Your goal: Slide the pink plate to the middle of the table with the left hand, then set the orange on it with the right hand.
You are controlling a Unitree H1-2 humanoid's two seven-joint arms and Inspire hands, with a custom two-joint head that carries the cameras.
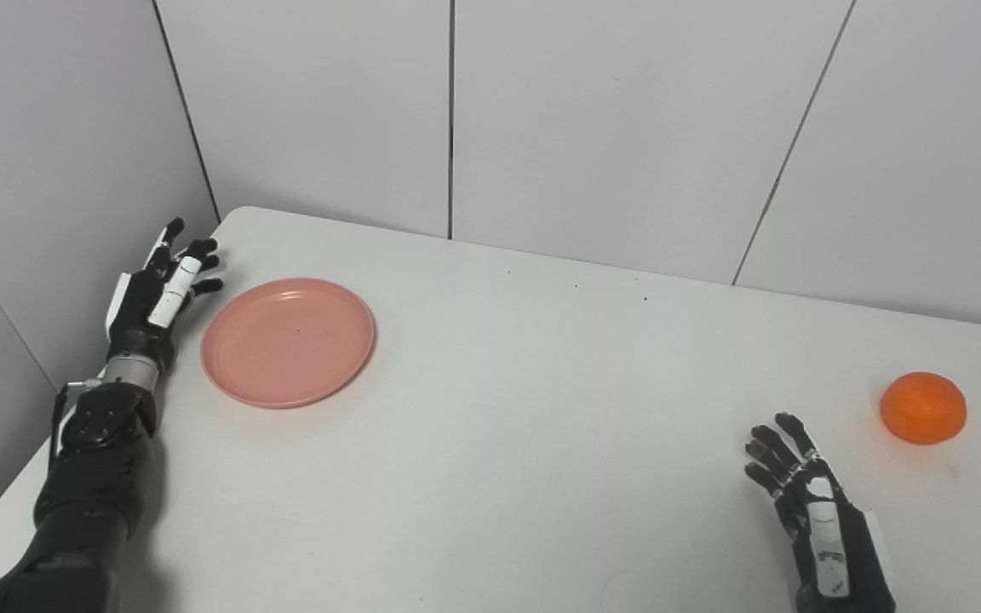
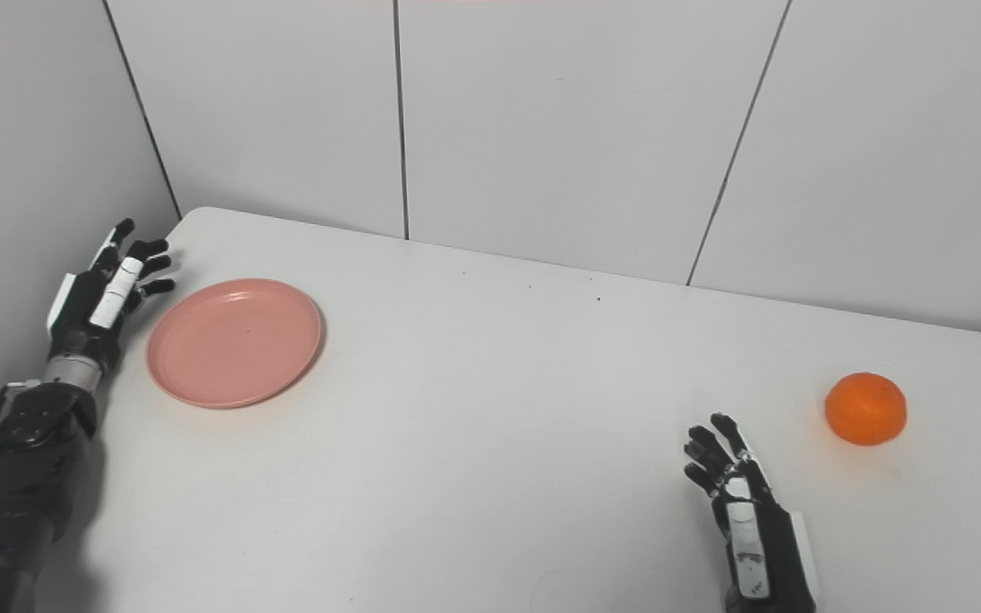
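Note:
A pink plate (image 1: 288,340) lies flat on the white table (image 1: 524,426), far to the left. My left hand (image 1: 158,294) hovers just left of the plate's rim, open, fingers spread and pointing toward the back, not touching it. An orange (image 1: 923,407) rests on the table at the far right. My right hand (image 1: 810,502) is near the front edge, below and left of the orange, open with fingers apart and nothing in it.
Grey wall panels (image 1: 593,128) close off the back and the left side, close behind my left hand. The table's left edge (image 1: 5,511) runs beside my left forearm.

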